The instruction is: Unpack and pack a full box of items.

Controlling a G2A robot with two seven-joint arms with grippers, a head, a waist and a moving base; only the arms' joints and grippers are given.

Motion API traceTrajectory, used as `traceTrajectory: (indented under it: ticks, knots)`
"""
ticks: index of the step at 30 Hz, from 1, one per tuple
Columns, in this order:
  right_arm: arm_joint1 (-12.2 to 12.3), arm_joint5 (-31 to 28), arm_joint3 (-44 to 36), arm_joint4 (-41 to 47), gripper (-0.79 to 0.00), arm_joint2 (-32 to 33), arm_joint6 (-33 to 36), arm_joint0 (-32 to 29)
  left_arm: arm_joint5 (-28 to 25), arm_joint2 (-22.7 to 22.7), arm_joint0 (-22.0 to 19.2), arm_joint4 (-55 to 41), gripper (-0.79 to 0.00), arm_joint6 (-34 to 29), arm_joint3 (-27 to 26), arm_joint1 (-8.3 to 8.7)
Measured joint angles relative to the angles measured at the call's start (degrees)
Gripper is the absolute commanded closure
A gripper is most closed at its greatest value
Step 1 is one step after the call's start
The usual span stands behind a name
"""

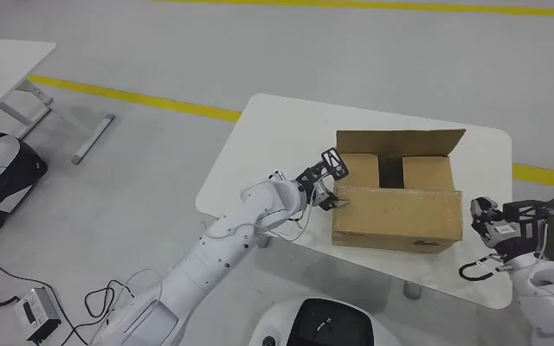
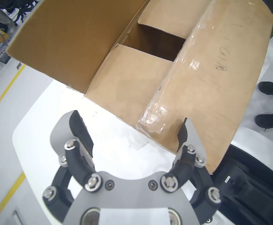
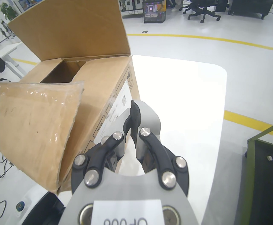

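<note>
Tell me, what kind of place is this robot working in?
Probably a lab or test hall: a pale floor with yellow lane lines, office chairs at the back, and a cardboard box on a white table.

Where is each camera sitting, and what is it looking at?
Top view: above the arms, looking down at the table and box; both arms show.
Left wrist view: on that wrist, facing one box end; open left gripper shows.
Right wrist view: on that wrist, facing the opposite end; shut right gripper shows.
All share the box.
</note>
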Motion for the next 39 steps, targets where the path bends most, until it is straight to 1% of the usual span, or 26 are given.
traceTrajectory:
  ticks: [4,7,15,20,22,26,31,34,35,39]
  knots:
    - [-0.1,-1.0,0.1,0.3,0.0,-0.7,0.1,-0.4,0.9,-0.2,-0.3,0.2,-0.785,-0.2,0.3,-0.1]
    - [-0.1,-2.8,-0.5,-0.1,0.0,-1.1,0.5,-0.7,1.3,-0.5,-0.3,0.8,-0.785,-0.5,0.1,-0.1]
    - [0.2,-5.1,-4.3,-0.1,0.0,-0.7,0.8,-3.6,2.0,-1.8,0.2,0.9,-0.785,-1.3,-0.1,-0.02]
    - [0.5,-7.5,-7.3,0.7,0.0,0.0,2.8,-6.0,1.8,-2.3,0.4,0.7,-0.785,-1.3,-0.1,0.01]
    - [0.7,-7.0,-8.3,0.6,0.0,0.9,2.6,-6.8,1.7,-2.4,0.4,0.8,-0.785,-1.4,-0.2,0.01]
    - [1.2,-4.2,-10.3,0.9,0.0,5.0,1.8,-7.6,1.4,-2.6,0.4,1.4,-0.785,-2.0,-1.1,0.03]
    - [1.4,0.1,-12.8,2.1,0.0,8.6,2.0,-5.2,1.7,-3.1,1.6,2.2,-0.785,-2.3,-2.7,0.15]
    - [1.5,2.8,-13.1,0.9,0.0,8.8,6.0,-1.2,2.2,-4.3,2.4,-2.2,-0.785,-2.9,-2.9,0.14]
    - [1.5,2.9,-13.3,0.3,0.0,8.7,7.0,0.6,2.0,-4.5,2.4,-3.0,-0.785,-3.7,-3.4,0.25]
    - [1.3,2.9,-11.4,1.9,0.0,7.3,9.7,5.1,2.6,-5.5,3.4,0.0,-0.785,-4.0,-4.7,0.44]
